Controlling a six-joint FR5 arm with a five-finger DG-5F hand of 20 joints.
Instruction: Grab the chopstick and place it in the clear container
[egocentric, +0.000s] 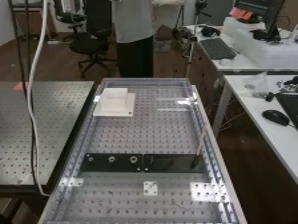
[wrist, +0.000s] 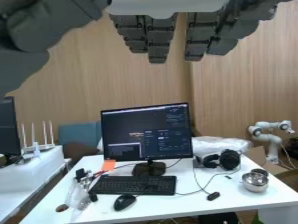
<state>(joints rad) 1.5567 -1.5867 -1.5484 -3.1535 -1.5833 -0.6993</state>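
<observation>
Cables (egocentric: 33, 110) hang at nine o'clock in the high view, in front of a perforated side bench (egocentric: 56, 115). At ten o'clock on the main bench (egocentric: 126, 140) lies a square white base (egocentric: 105, 111) with a smaller white block (egocentric: 116, 95) on top. A long black plate (egocentric: 173, 162) lies crosswise at six o'clock, round fittings on its nine o'clock half; a small white plate (egocentric: 151, 188) is just beyond it towards six. The chopstick (egocentric: 201, 139) stands at four o'clock, its tip leaning slightly towards one, its foot at the black plate's three o'clock end; how it is seated is too small to tell. At three o'clock a mouse (egocentric: 275, 117) rests on a white desk (egocentric: 256, 110). In the wrist view the hand (wrist: 159, 35) hangs released and empty, fingers extended.
</observation>
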